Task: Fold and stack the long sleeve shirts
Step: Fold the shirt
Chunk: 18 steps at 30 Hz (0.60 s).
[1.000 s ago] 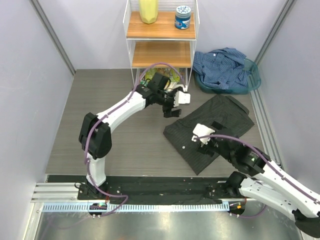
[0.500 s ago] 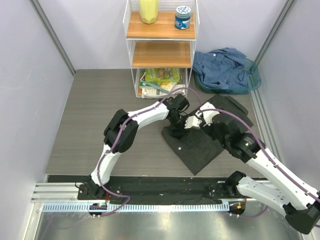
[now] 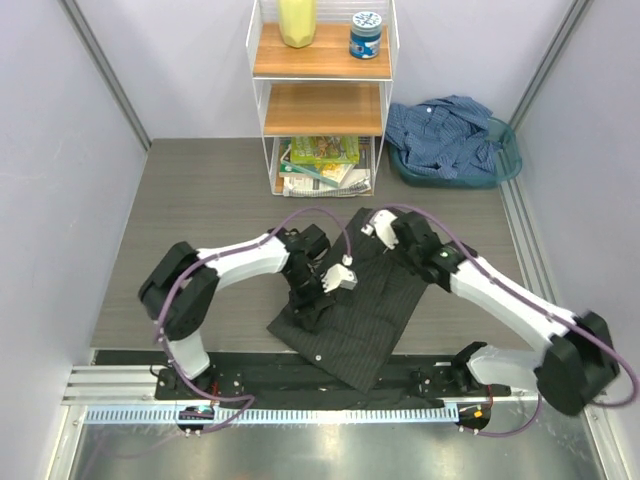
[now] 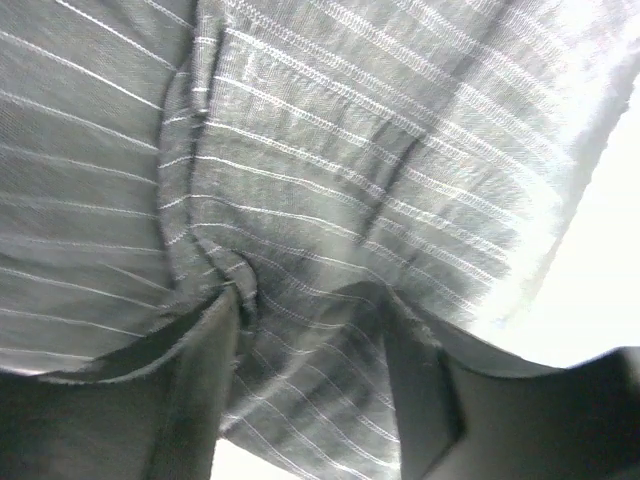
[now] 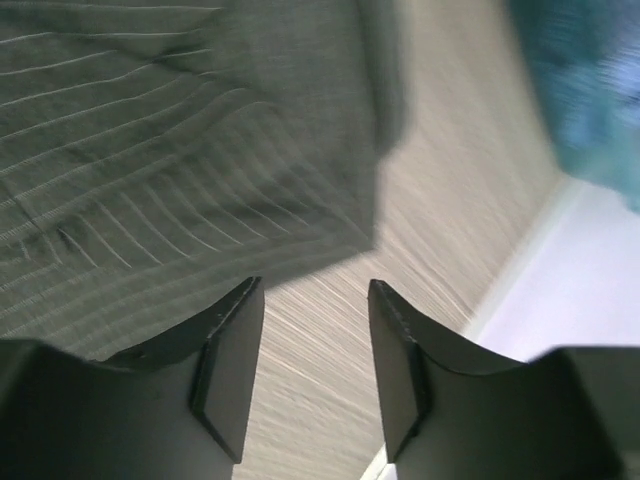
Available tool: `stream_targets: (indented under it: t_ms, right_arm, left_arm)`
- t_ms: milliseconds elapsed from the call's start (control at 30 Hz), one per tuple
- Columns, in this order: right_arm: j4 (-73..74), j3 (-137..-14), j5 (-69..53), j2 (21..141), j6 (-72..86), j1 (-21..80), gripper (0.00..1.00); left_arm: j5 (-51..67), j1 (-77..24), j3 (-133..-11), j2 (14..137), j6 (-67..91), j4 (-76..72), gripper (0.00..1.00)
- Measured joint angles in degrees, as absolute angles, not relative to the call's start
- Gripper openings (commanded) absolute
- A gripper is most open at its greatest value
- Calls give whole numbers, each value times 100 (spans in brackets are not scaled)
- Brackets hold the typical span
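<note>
The dark charcoal pinstriped shirt [image 3: 352,315] lies crumpled on the table's near middle, its lower corner hanging over the front edge. My left gripper [image 3: 312,300] is at the shirt's left side. In the left wrist view the striped cloth [image 4: 330,200] bunches between the fingers [image 4: 210,390] of the left gripper [image 4: 310,300], which is partly open. My right gripper [image 3: 378,226] is at the shirt's far corner. In the right wrist view the right gripper [image 5: 312,285] is open with bare table between its fingers, the shirt edge [image 5: 200,150] just beyond. The blue shirt [image 3: 445,130] is heaped in a basket.
A teal basket [image 3: 507,150] holding the blue shirt sits at the back right. A white wire shelf [image 3: 320,95] stands at the back centre with a yellow object [image 3: 297,20], a blue jar [image 3: 366,33] and magazines [image 3: 322,165]. Grey walls close in both sides.
The dark shirt has been dragged toward the near left, with the left gripper moving with it. Both grippers have narrowed. The right arm is now at the shirt's far corner.
</note>
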<state>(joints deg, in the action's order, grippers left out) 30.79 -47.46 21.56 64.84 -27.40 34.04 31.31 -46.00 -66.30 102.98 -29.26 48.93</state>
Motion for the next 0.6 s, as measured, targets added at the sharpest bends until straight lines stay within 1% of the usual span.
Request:
stream_targets:
  t_ms: [67,100,167,200,267,400,600]
  right_arm:
    - [2956,-4779,1914,7024,-2801,3374,41]
    - [2899,-4816,1754,7310,-2842,3350,33]
    - [2744,-4904,1459,7885,-2928,3291,28]
    - [2655,-4947,1332,8134,-2987,3253,22]
    - [2477,-5061,1153,8637,-3061,3183,19]
    - [2209,-5509,958,9657,-3192,3116,17]
    - [1758,-6287,799,10488,-3597,3109,16]
  left_arm:
    - [3378,-4554,-6265,9845,-2322,4670,65]
    - [3505,-4525,-6038,9524,-1999,4477,66]
    - [3785,-4379,-5627,8777,-1457,4117,68]
    - [3896,-4265,-5439,8390,-1192,3881,69]
    - [4082,-3975,-5146,7734,-760,3465,71]
    - [4313,-3205,-4766,6779,-82,2897,72]
    - [4329,-2200,-4595,6274,445,2768,72]
